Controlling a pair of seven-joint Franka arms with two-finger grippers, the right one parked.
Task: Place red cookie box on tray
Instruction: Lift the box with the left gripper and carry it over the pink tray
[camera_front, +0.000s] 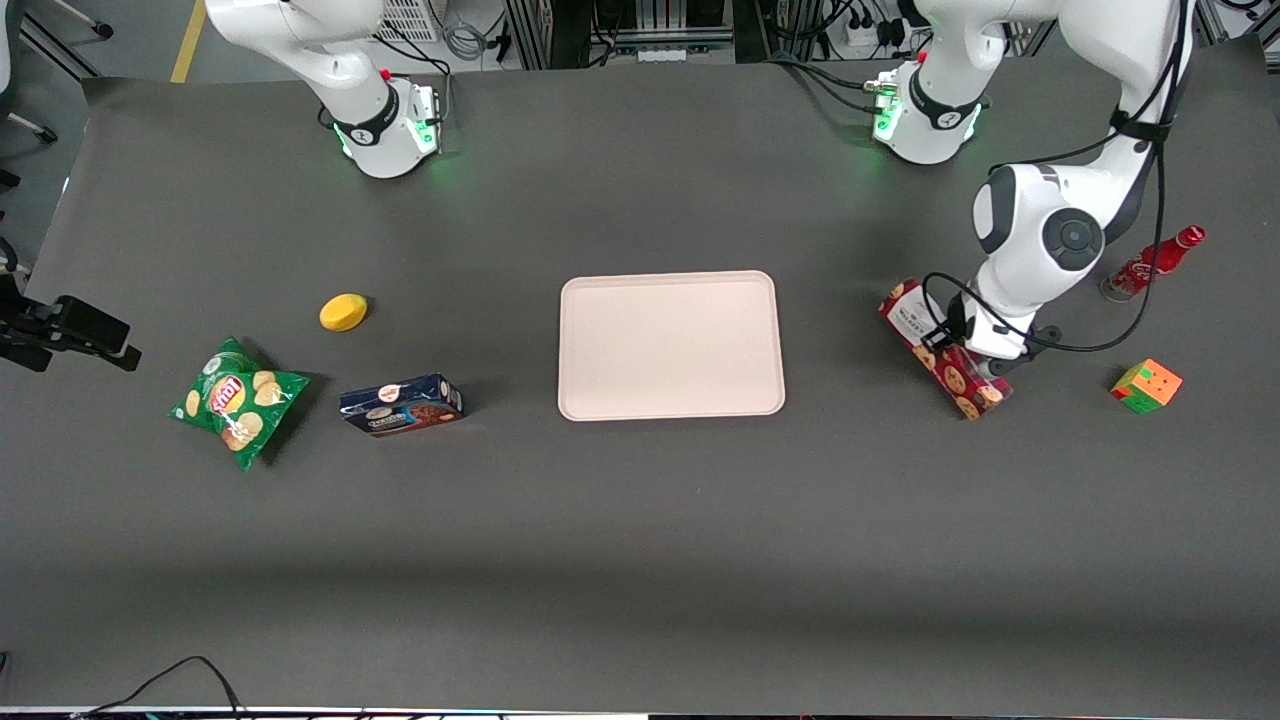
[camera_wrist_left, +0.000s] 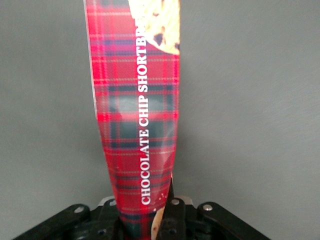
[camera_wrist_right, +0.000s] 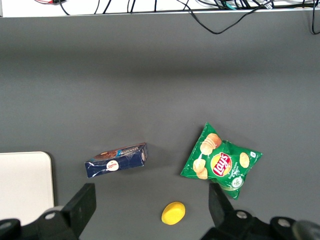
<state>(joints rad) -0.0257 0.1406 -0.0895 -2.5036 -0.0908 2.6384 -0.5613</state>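
Observation:
The red cookie box (camera_front: 962, 388), a long tartan carton with a white label at one end, is held slantwise above the dark table toward the working arm's end. My gripper (camera_front: 972, 358) holds it by its middle. In the left wrist view the carton (camera_wrist_left: 137, 110) runs straight out from between the fingers (camera_wrist_left: 171, 202), and the gripper (camera_wrist_left: 144, 216) is shut on its narrow sides. The pale cream-pink tray (camera_front: 670, 345) sits empty at the table's middle, about a box length from the carton. A corner of the tray (camera_wrist_right: 22, 182) shows in the right wrist view.
A red bottle (camera_front: 1152, 262) and a coloured cube (camera_front: 1146, 386) stand close to the working arm. Toward the parked arm's end lie a dark blue cookie box (camera_front: 401, 404), a green chips bag (camera_front: 238, 400) and a yellow round object (camera_front: 343, 312).

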